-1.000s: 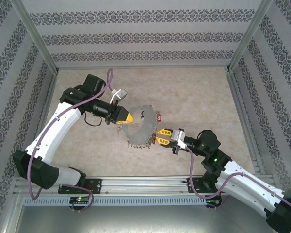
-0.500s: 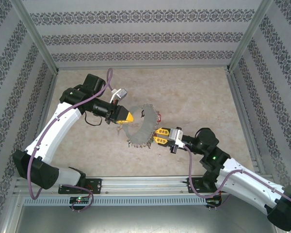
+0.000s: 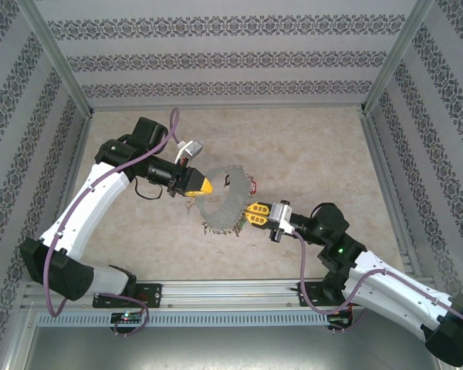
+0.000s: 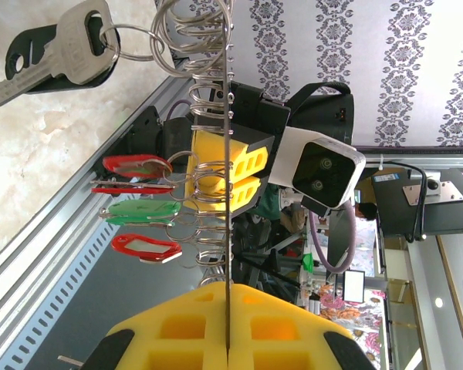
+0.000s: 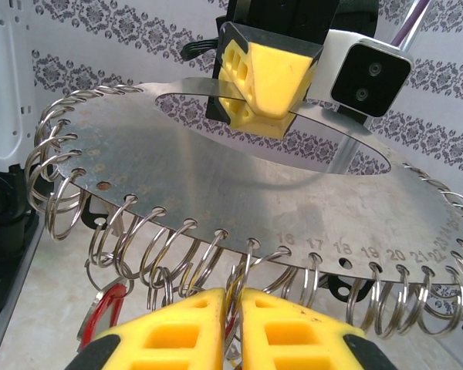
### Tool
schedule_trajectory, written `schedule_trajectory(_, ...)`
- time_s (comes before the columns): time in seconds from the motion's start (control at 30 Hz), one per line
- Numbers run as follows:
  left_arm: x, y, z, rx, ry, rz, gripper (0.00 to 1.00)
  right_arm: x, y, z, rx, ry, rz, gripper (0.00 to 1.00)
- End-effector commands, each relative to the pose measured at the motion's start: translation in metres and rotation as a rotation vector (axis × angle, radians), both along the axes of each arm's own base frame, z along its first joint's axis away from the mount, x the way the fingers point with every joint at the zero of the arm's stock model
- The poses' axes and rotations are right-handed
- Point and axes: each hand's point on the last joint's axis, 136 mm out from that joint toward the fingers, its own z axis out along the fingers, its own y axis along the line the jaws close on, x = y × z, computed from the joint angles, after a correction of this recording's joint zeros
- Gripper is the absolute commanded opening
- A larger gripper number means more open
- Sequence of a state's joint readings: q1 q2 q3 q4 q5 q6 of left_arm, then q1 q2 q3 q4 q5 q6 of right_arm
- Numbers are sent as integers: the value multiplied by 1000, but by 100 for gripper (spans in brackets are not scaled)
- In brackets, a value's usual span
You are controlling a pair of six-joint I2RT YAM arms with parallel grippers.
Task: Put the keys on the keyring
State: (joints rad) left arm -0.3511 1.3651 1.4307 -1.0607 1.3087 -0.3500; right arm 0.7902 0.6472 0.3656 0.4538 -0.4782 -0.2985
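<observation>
The keyring (image 3: 222, 205) is a flat grey metal disc with a large hole, held above the table. Small split rings (image 5: 150, 247) hang all round its rim. My left gripper (image 3: 209, 185) is shut on its inner edge, and the thin plate runs between the yellow pads (image 4: 177, 331). My right gripper (image 5: 233, 297) is at the opposite rim, its pads pinched on one small split ring below the disc (image 5: 239, 177). Keys with red tags (image 4: 136, 164) and a green tag (image 4: 143, 210) hang from the rings. A silver key (image 4: 58, 54) with a black tag hangs further along.
The beige table top (image 3: 309, 154) lies inside patterned walls, with an aluminium rail (image 3: 231, 293) along the near edge. A red tag (image 3: 254, 186) sticks out from the disc's far right rim. Another red tag (image 5: 100, 316) hangs left of my right pads.
My right gripper has moved up slightly at the disc's rim and closed its jaws further on a split ring. The left arm and the disc have stayed put.
</observation>
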Motion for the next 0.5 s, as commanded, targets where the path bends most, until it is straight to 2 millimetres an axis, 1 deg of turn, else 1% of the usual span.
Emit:
schedule_trajectory(0.0, -1, 2, 17, -61, -33, -6, 0, -5, -3, 24, 56, -49, -2, 12)
schedule_trajectory(0.2, 7, 6, 13, -40, -37, 27, 0, 3, -6, 19, 44, -32, -52, 9)
schedule_trajectory(0.37, 14, 7, 2, -21, -29, 54, 0, 11, -4, 14, 6, -5, -78, 1)
schedule_trajectory(0.47, 18, 6, -4, -7, -30, 69, 0, 14, -1, 14, 1, 0, -81, 0)
